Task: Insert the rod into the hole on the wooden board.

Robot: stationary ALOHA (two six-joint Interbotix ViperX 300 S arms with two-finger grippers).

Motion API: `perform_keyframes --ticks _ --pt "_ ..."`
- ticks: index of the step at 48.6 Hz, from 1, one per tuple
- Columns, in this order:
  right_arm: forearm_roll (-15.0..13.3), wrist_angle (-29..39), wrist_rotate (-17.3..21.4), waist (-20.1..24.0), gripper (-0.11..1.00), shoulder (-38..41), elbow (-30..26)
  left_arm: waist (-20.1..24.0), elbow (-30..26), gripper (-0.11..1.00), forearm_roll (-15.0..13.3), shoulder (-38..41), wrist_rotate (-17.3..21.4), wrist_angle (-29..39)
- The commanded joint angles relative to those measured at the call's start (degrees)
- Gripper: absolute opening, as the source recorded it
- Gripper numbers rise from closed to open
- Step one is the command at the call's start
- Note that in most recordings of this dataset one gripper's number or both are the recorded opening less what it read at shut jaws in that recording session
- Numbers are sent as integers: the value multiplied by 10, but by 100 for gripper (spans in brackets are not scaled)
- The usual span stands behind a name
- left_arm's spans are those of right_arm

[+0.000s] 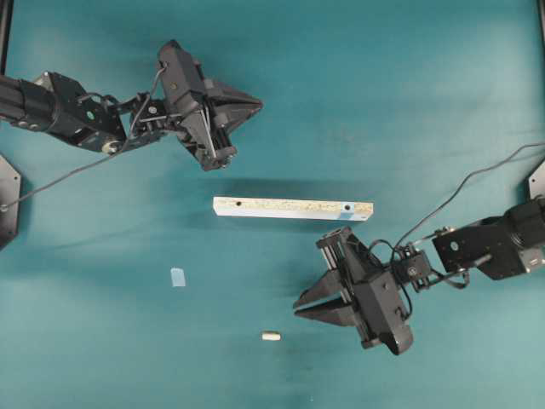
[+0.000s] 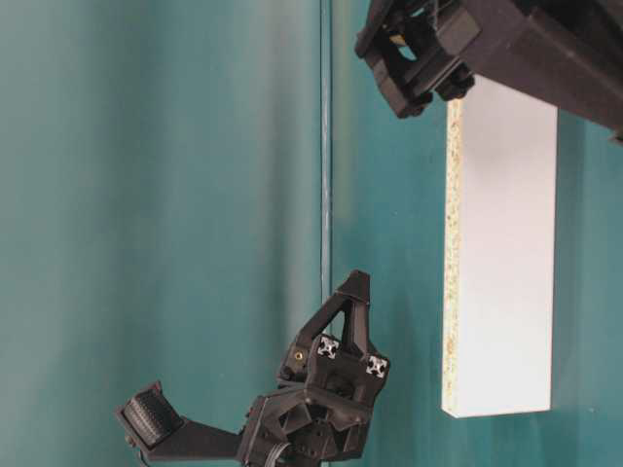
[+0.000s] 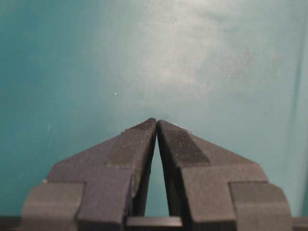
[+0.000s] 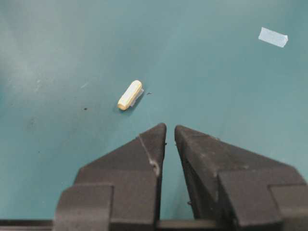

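Peg (image 4: 130,95), centre-left in right wrist view, looks light, stiff & roll-prone: grab it mid-length w/ right claw (image 4: 170,130), now nearly closed & empty.

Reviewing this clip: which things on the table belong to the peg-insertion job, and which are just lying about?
Job:
- rod, loose on the mat
- wooden board
- hole by the blue mark
- right claw, nearly shut, nearest the rod
- left claw, shut

Lying about:
- light-blue tape square
- dark hole at the board's other end
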Motion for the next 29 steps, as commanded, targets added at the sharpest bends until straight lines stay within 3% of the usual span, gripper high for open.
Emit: perform_keyframes --ticks 1,3,6,10,17,22,25,29 --pt "1 -2 9 2 24 -20 -13 -1 -19 24 19 -24 -11 40" --pt "1 14 10 2 22 -25 -17 0 -24 22 20 -27 -11 66" --pt "1 52 12 2 9 -35 -25 -2 -27 10 22 -31 -12 94" --pt "1 120 13 2 0 -54 -40 -4 -26 9 22 -37 -11 104" --pt "1 243 18 2 0 -95 -67 -10 -25 9 22 -59 -8 110" --pt "2 349 50 2 0 -119 -91 -11 -21 10 23 -78 -2 127" --pt "2 409 80 3 0 -123 -106 -11 -19 19 23 -89 4 139" --pt "2 477 119 4 2 -123 -126 -11 -18 42 23 -99 8 154"
